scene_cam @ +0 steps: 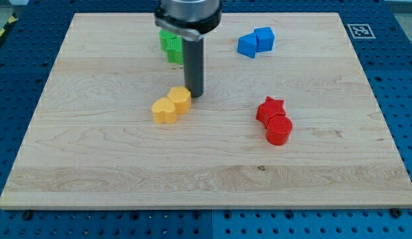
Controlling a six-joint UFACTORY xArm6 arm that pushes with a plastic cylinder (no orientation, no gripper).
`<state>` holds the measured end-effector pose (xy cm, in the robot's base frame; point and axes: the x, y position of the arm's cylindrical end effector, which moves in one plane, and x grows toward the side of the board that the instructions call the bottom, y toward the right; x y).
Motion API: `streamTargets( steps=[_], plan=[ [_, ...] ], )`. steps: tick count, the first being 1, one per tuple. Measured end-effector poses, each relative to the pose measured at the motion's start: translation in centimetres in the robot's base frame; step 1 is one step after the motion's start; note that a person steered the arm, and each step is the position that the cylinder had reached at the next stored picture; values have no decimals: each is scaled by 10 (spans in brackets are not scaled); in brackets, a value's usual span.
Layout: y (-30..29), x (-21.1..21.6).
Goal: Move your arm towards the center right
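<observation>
My tip rests on the wooden board just above the board's centre, touching or almost touching the right side of the yellow hexagon block. A yellow heart block sits against that hexagon at its lower left. A red star block and a red cylinder sit together at the centre right, well to the right of my tip. A blue triangular block and a blue cube are at the top right. Green blocks are partly hidden behind the rod.
The arm's dark round flange hangs over the top centre. A blue perforated table surrounds the board. A fiducial marker sits at the top right beside the board.
</observation>
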<state>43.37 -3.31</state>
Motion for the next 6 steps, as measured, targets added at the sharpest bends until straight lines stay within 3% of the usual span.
streamTargets(
  steps=[1,2,4,6],
  plan=[
    [-5,22],
    [25,9],
    [116,-25],
    [209,-22]
  ],
)
